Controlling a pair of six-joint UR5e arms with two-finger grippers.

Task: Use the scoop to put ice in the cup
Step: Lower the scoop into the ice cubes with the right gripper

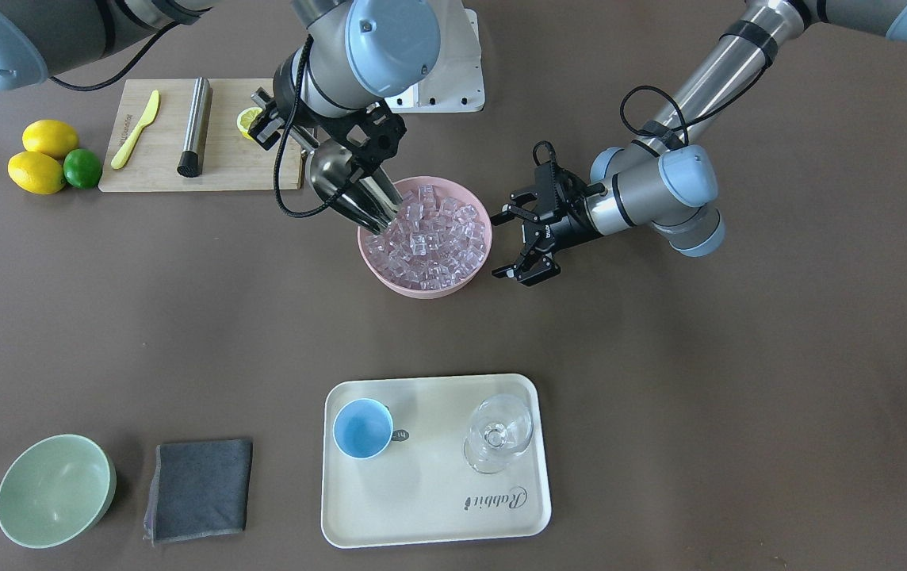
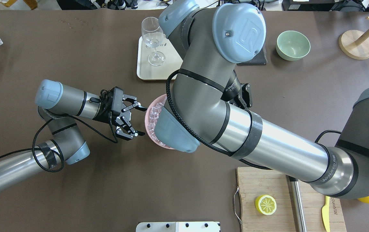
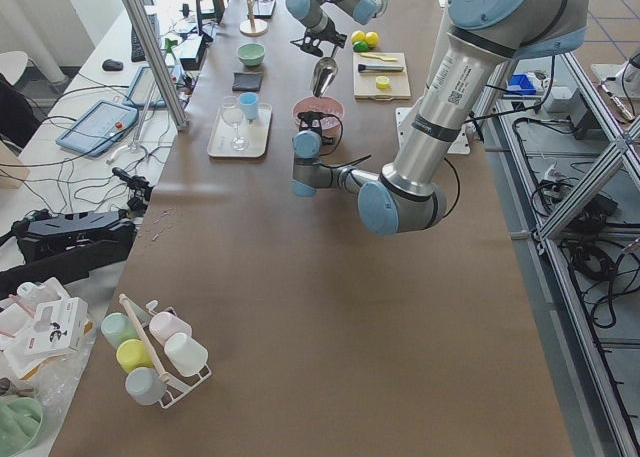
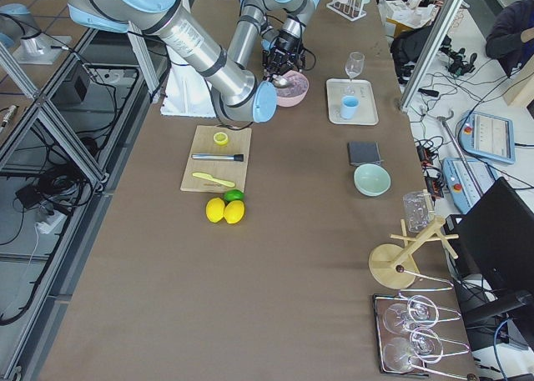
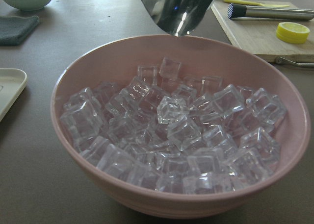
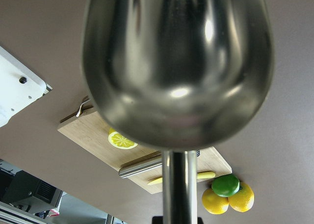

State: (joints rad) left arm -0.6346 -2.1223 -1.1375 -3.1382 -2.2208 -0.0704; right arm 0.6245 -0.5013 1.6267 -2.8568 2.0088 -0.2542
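My right gripper point(image 1: 357, 152) is shut on the handle of the shiny steel scoop point(image 1: 349, 192). The scoop slants down with its open end at the ice point(image 1: 426, 234), which fills the pink bowl point(image 1: 423, 290). In the left wrist view the scoop's tip point(image 5: 179, 8) hangs just above the far side of the ice point(image 5: 171, 131). The scoop's trough point(image 6: 176, 62) fills the upper middle of the right wrist view. My left gripper point(image 1: 497, 246) is open and empty, right beside the bowl's rim. The light-blue cup point(image 1: 362, 428) stands empty on the cream tray point(image 1: 438, 515).
A stemmed glass point(image 1: 499, 432) shares the tray. A cutting board point(image 1: 223, 159) holds a yellow knife point(image 1: 136, 128), a steel cylinder point(image 1: 195, 125) and a lemon half point(image 1: 247, 120). Lemons point(image 1: 37, 172) and a lime point(image 1: 82, 168) lie beside it. A green bowl point(image 1: 53, 492) and a grey cloth point(image 1: 200, 488) sit nearby.
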